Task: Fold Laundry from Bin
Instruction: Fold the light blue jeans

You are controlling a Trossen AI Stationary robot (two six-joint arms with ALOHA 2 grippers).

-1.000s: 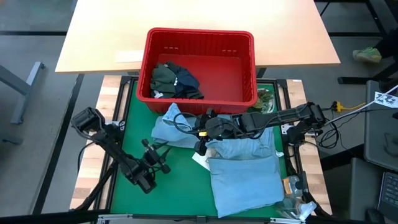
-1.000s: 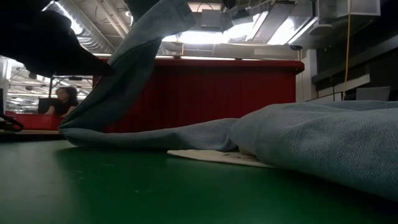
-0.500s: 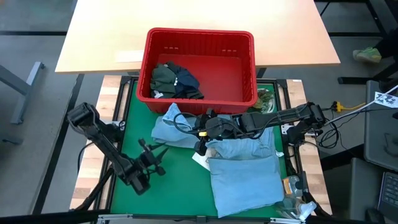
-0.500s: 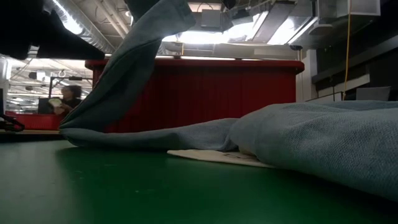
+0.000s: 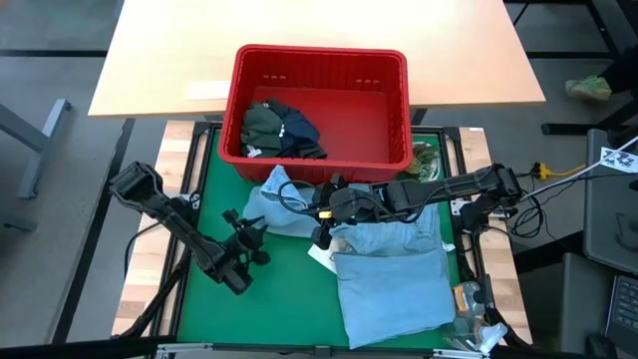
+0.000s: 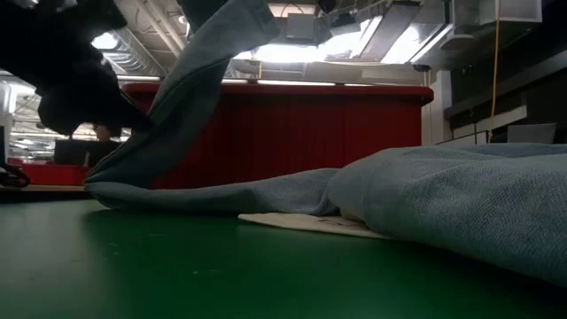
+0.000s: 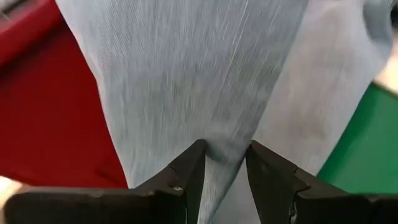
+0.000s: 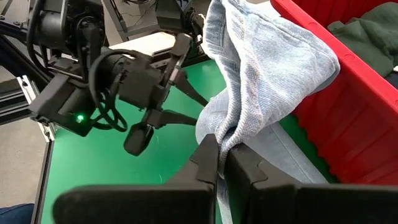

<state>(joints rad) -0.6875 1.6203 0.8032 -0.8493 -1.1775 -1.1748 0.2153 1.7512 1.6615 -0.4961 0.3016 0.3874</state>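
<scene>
A light blue shirt (image 5: 394,289) lies on the green mat (image 5: 279,304), just near of the red bin (image 5: 319,52). Its left part (image 6: 190,89) is raised off the mat like a tent. My right gripper (image 5: 321,235) (image 8: 222,146) reaches in from the right and is shut on the raised bunch. My left gripper (image 5: 257,233) (image 7: 224,149) stands at the raised cloth's left edge with nothing between its fingers. Dark olive and navy laundry (image 5: 279,130) lies in the bin's left half. My left gripper has nothing between its two fingers, which stand a little apart. It comes from the near left, slanting slightly down. The cloth hangs in front of the fingers. My right gripper pinches a bunch of several layers (image 8: 229,134) between its shut fingers, coming from the right and slanting down. The bunch is lifted clear, and the cloth drapes from it down to the mat (image 6: 115,190).
A white label or paper (image 5: 321,256) sticks out from under the shirt. The bin's near wall (image 6: 292,133) stands close behind the raised cloth. A light wooden table (image 5: 319,25) lies beyond the bin, small clutter (image 5: 474,299) at the near right corner, and bare mat at the near left.
My left gripper first drew back a little toward the near left. It then went up and toward the far edge, back against the raised cloth's left edge, rolling its wrist. The shirt has kept its shape.
</scene>
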